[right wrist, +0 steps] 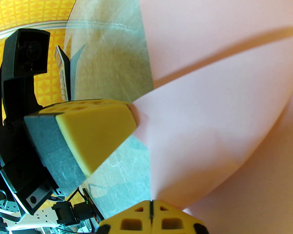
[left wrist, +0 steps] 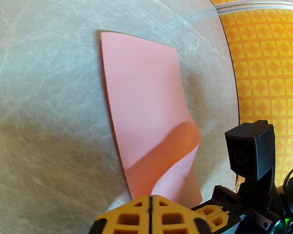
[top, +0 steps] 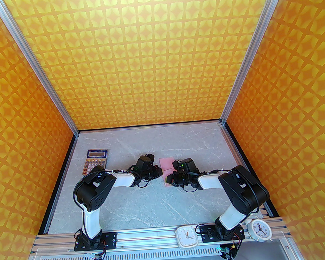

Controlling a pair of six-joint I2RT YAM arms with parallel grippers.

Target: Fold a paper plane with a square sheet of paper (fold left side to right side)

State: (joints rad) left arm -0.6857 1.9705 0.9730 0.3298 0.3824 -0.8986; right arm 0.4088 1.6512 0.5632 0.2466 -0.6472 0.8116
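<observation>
1. Top view: the thin pale-pink square sheet of paper (top: pixel 166 163) lies on the grey marble-patterned table (top: pixel 129 203), near the middle and well apart from the orange-keyed calculator (top: pixel 96 160). Both arms are bent at the elbow with the forearms turned inward and the wrists low. The left gripper (top: pixel 159 171) meets the sheet at its left edge, and the right gripper (top: pixel 168 179) meets it at the near end.

2. Left wrist view: the two yellow fingers of the left gripper (left wrist: pixel 150 198) are pressed together, and the near corner of the sheet (left wrist: pixel 142 91) rises in a soft curl that ends exactly at their tips, so I judge it is pinched there. The far part of the sheet lies flat on the table (left wrist: pixel 45 91). The right gripper (left wrist: pixel 211 214) is at the near left corner.

3. Right wrist view: the right gripper (right wrist: pixel 151 202) has its fingers together too, and the paper (right wrist: pixel 206 114) comes to a point at the left gripper's tips; it looks clamped on that corner. The right gripper bites the edge further along, and the paper bulges like a sail between the two.

4. Step in hand, as I judge: the left side is lifted and its carry to the right is only begun. The next move calls for both grippers to travel together, to lay edge on edge, then to press the crease
</observation>
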